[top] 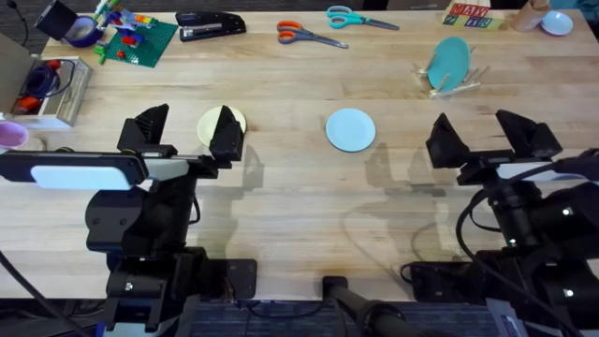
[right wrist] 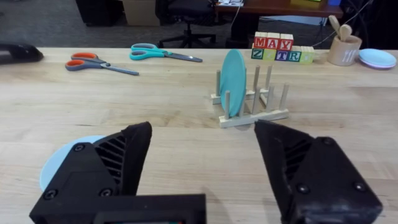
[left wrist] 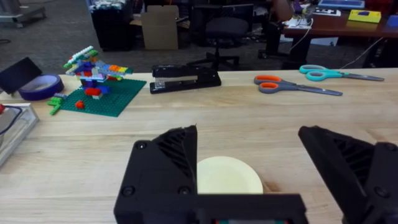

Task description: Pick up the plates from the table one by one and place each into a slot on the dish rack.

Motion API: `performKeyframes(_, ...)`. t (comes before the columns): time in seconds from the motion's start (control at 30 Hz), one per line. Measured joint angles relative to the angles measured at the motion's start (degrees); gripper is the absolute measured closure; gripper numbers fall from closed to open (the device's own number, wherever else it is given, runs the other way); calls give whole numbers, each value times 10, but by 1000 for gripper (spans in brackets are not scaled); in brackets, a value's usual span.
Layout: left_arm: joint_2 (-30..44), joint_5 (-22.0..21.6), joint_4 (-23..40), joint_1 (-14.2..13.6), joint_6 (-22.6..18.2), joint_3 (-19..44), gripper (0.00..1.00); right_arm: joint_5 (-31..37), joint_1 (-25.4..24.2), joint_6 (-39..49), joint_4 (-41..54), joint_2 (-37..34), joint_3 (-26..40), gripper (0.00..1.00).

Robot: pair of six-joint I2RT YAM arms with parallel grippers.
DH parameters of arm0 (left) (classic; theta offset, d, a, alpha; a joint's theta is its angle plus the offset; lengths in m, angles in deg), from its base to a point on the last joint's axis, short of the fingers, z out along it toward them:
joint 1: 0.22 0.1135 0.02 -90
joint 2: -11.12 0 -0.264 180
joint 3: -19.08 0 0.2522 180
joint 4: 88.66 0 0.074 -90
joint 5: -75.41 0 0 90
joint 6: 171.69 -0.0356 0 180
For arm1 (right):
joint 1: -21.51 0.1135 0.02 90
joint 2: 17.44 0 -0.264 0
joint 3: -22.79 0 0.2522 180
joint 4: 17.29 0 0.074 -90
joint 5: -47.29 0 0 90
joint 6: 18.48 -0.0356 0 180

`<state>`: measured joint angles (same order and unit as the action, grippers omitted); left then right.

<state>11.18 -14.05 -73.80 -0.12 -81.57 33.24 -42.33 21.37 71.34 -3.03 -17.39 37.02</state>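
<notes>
The pale yellow plate [top: 211,123] lies flat on the table [top: 299,197], left of centre. My left gripper [top: 187,131] hovers open over it, and one finger covers the plate's right edge. In the left wrist view the yellow plate [left wrist: 227,177] sits between the spread fingers [left wrist: 165,171]. Flat at the table's centre rests the light blue plate [top: 351,129]. My right gripper [top: 487,139] is open, to the right of that plate and nearer than the dish rack [top: 463,86]. The right wrist view shows the blue plate [right wrist: 56,163] off to one side and the dish rack [right wrist: 255,112] ahead.
A darker teal plate [top: 447,61] stands upright in the rack. Along the far edge lie a stapler [top: 210,26], orange scissors [top: 309,37], teal scissors [top: 360,18], a brick model [top: 136,39] and letter blocks [top: 465,14]. A tray [top: 47,89] sits far left.
</notes>
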Motion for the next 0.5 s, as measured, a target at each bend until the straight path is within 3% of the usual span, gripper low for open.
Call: performKeyframes(0.5,0,0,2,-2,-1,0,8,0,1,0,11,0,1,6)
